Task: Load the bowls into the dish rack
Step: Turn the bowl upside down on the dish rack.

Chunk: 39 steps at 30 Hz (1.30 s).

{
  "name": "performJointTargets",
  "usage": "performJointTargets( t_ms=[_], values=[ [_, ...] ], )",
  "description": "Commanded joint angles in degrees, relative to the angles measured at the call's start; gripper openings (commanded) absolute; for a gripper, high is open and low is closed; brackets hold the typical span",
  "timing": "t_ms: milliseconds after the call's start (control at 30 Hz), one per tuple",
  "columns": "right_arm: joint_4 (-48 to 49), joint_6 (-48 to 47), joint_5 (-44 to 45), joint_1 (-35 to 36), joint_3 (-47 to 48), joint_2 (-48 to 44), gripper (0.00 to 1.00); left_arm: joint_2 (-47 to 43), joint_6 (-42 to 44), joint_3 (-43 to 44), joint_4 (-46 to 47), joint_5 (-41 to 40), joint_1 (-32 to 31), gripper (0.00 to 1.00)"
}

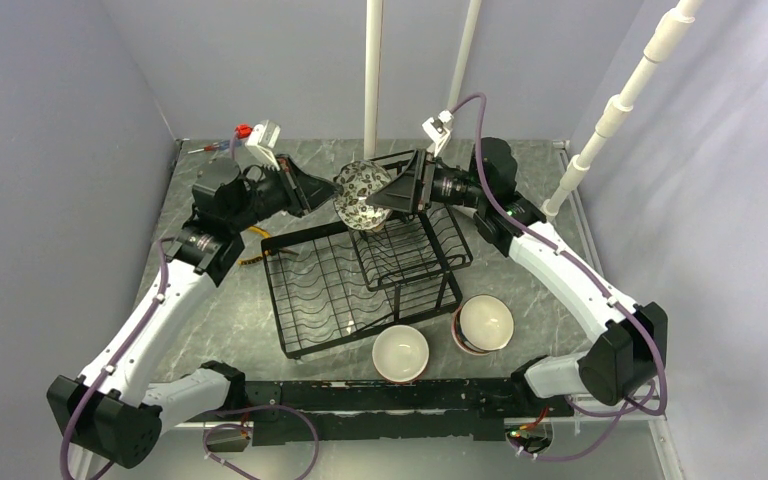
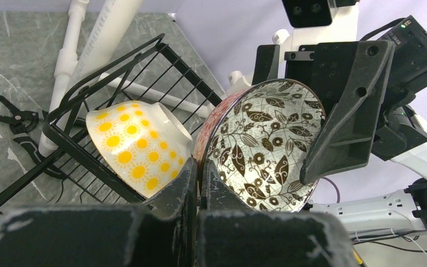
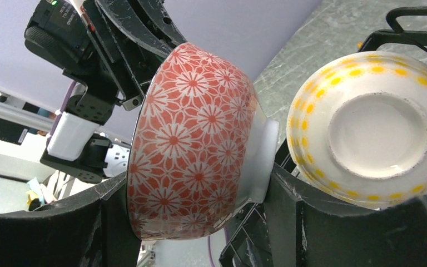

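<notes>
Left end effector (image 2: 199,173) is clenched on the rim of the red floral bowl (image 3: 192,133). Right end effector (image 3: 197,186) grips it rim to foot, and the bowl hangs above the far side of the dish rack (image 1: 320,285). Yellow-dotted bowl (image 2: 130,147) leans in the rack's upper basket.

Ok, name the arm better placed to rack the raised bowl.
Right. The right pincer brackets the red bowl beside the yellow-dotted bowl in the dish rack; the left pincer only pinches its rim.
</notes>
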Motion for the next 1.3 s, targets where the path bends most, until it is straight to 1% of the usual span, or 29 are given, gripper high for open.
performJointTargets(
  t_ms=[0,67,200,233,267,333,400,467,567,633,700,867,967,1033,1067,1133,1267],
  values=[
    [-0.5,-2.3,2.1,0.2,2.7,-0.4,0.46,0.6,-0.8,2.8,4.6,3.3,-0.2,0.03],
    [-0.8,-2.8,2.7,0.2,2.8,-0.5,0.34,1.2,-0.9,3.1,4.5,3.7,-0.2,0.05],
    [-2.1,-4.2,3.1,0.1,3.5,-0.5,0.02,1.5,-1.5,3.6,3.8,4.5,-0.2,0.12],
    [-2.7,-4.5,3.1,0.1,3.9,-0.4,0.00,1.3,-1.7,3.5,3.8,4.4,-0.2,0.14],
    [-3.2,-5.0,3.1,0.1,4.2,-0.3,0.00,1.1,-1.9,3.2,4.1,4.4,-0.2,0.19],
    [-4.0,-5.7,3.4,-0.1,4.3,-0.7,0.00,0.5,-2.7,2.3,5.3,4.2,-0.2,0.33],
    [-4.6,-6.2,3.9,-0.3,4.2,-1.2,0.00,0.2,-3.1,1.6,6.7,4.3,-0.2,0.50],
    [-5.1,-6.7,4.5,-0.6,3.9,-1.9,0.00,0.3,-3.5,1.7,7.2,4.6,-0.2,0.65],
    [-5.1,-7.0,4.8,-1.3,3.4,-2.6,0.00,1.2,-3.7,2.4,7.1,5.8,-0.2,0.83],
    [-5.1,-6.9,4.8,-1.9,3.1,-2.9,0.00,1.8,-4.0,2.8,7.2,6.6,-0.2,0.91],
    [-5.1,-6.9,4.5,-2.6,2.9,-3.2,0.00,2.1,-4.1,3.0,7.3,7.3,-0.1,0.94],
    [-2.9,-6.2,1.3,-5.1,2.0,-4.2,0.00,2.0,-4.3,2.8,7.1,7.3,-0.1,0.94],
    [-3.8,-7.1,1.0,-6.4,1.8,-5.5,0.00,1.9,-4.2,2.4,6.9,6.4,0.1,0.94],
    [-5.0,-8.3,1.5,-7.1,1.7,-6.5,0.00,2.2,-3.9,2.8,5.7,6.1,0.5,0.94],
    [-7.1,-9.7,2.2,-7.4,1.7,-7.1,0.00,2.5,-3.6,3.3,4.5,5.8,0.8,0.94],
    [-10.1,-12.5,4.0,-7.5,1.9,-8.3,0.00,2.8,-3.0,4.6,0.3,4.6,1.8,0.94],
    [-15.8,-18.2,7.0,-7.6,2.5,-9.6,0.00,1.8,-1.8,5.2,-4.8,3.6,4.7,0.94]
  ],
)
